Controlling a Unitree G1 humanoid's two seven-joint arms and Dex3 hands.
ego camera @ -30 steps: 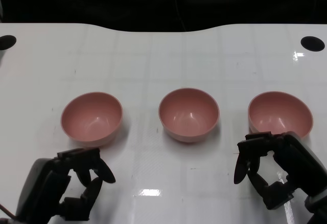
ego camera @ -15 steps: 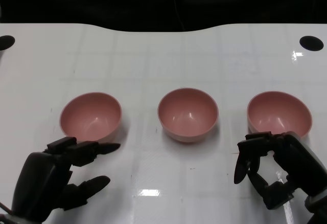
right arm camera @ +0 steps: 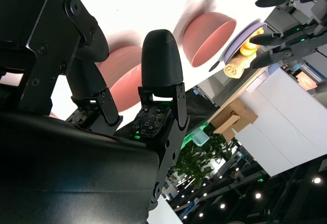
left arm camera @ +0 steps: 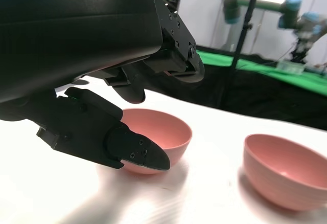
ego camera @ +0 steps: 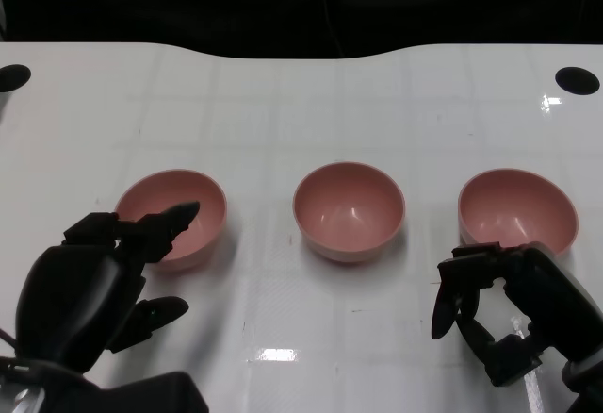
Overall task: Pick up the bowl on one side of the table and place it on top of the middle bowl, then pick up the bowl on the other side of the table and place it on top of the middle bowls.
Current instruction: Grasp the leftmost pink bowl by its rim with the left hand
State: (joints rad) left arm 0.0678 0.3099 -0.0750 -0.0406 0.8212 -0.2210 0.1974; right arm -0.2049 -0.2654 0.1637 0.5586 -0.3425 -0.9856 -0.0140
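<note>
Three pink bowls stand in a row on the white table [ego camera: 283, 111]: the left bowl [ego camera: 171, 217], the middle bowl [ego camera: 348, 210] and the right bowl [ego camera: 516, 210]. My left hand [ego camera: 99, 286] is raised just in front of the left bowl, fingers spread over its near rim, holding nothing. In the left wrist view the fingers [left arm camera: 127, 150] reach toward the left bowl [left arm camera: 163, 134], with the middle bowl [left arm camera: 286, 170] to the right. My right hand [ego camera: 504, 314] hangs just in front of the right bowl, fingers bent but apart from the thumb, empty.
Two dark round holes [ego camera: 577, 80] sit in the table's far corners. The table's far edge meets a dark backdrop. Bare white surface lies between the bowls and in front of them.
My left hand has risen and moved forward to the left bowl, its fingers spreading from a curl. The right hand and the bowls have not moved.
</note>
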